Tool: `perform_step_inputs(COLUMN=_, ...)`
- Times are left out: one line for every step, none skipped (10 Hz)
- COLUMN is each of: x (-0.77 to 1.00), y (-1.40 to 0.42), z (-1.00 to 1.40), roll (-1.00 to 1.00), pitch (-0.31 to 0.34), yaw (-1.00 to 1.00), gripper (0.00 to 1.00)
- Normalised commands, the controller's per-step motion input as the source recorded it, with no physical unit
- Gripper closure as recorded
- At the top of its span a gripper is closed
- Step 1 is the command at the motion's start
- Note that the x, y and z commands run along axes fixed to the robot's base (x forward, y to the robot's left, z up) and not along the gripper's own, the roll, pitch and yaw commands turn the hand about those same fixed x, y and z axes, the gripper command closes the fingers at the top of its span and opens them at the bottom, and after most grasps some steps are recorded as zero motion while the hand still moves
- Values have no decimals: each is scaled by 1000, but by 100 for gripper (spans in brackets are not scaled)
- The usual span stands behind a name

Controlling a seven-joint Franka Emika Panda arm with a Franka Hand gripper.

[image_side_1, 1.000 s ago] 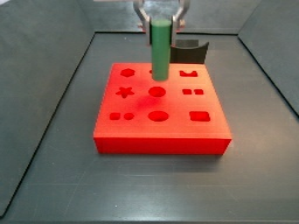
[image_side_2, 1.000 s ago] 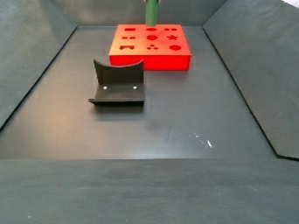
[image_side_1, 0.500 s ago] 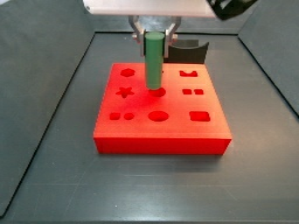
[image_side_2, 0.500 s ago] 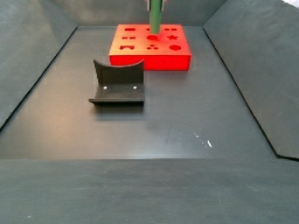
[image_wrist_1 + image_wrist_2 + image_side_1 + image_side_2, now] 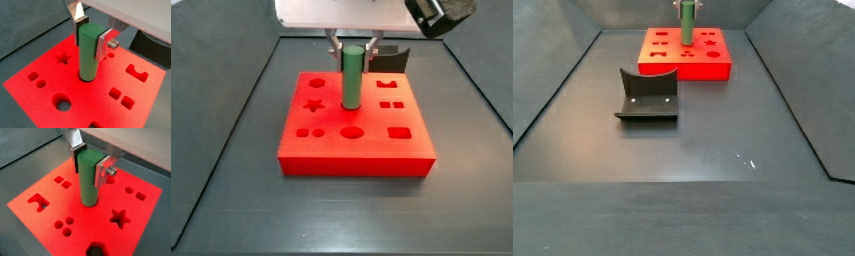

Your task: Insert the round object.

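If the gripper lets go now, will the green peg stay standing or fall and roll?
The green peg looks stiff and smooth. Its foot seems to sit in a hole of the red block, so it would probably stay upright. The gripper clamps its top. Lying free, it would likely roll.

Counts:
- 1 round object (image 5: 348,78), a green peg
- 1 red block (image 5: 358,160), with 1 star cutout (image 5: 313,104), 1 oval cutout (image 5: 352,131) and several rectangle cutouts (image 5: 400,131)
- 1 fixture (image 5: 647,97)
- 1 gripper (image 5: 91,32), above the block near the table's far edge; its 2 fingers (image 5: 103,42) clamp the peg
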Motion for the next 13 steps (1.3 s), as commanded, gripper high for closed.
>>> perform_step_inputs(x=0, y=-91, z=-229, roll=113, pitch=-16, yaw=0, gripper=100)
perform_step_inputs(x=157, y=-57, z=-306, roll=140, pitch=-39, yaw=29, gripper=100)
perform_step_inputs(x=246, y=0, z=-391, roll=121, pitch=-74, yaw=57, gripper=100)
perform_step_inputs(x=214, y=0, z=-489, roll=127, pitch=-100, yaw=63, gripper=100)
perform_step_inputs(x=211, y=0, z=-709, roll=134, pitch=-173, yaw=77, gripper=100)
perform_step_inputs(x=200, y=6, z=-634, roll=150, pitch=-203, yaw=140, gripper=100)
perform_step_inputs(x=157, y=9, z=-609, roll=206, pitch=-180, yaw=143, gripper=100)
perform_step_inputs(x=97, y=0, z=-669, roll=227, pitch=-140, yaw=117, gripper=100)
perform_step_inputs(x=0, y=0, z=-754, roll=234, pitch=-111, yaw=137, gripper=100)
perform_step_inputs(x=-80, y=-17, z=-769, roll=236, pitch=-51, yaw=126, gripper=100)
perform_step_inputs(x=-60, y=0, z=-263, roll=29, pitch=0, yaw=0, gripper=100)
perform_step_inputs(x=0, y=0, z=0, roll=0, pitch=-4, yaw=0, gripper=100)
perform_step_inputs(x=0, y=0, z=0, roll=0, pitch=0, yaw=0, gripper=100)
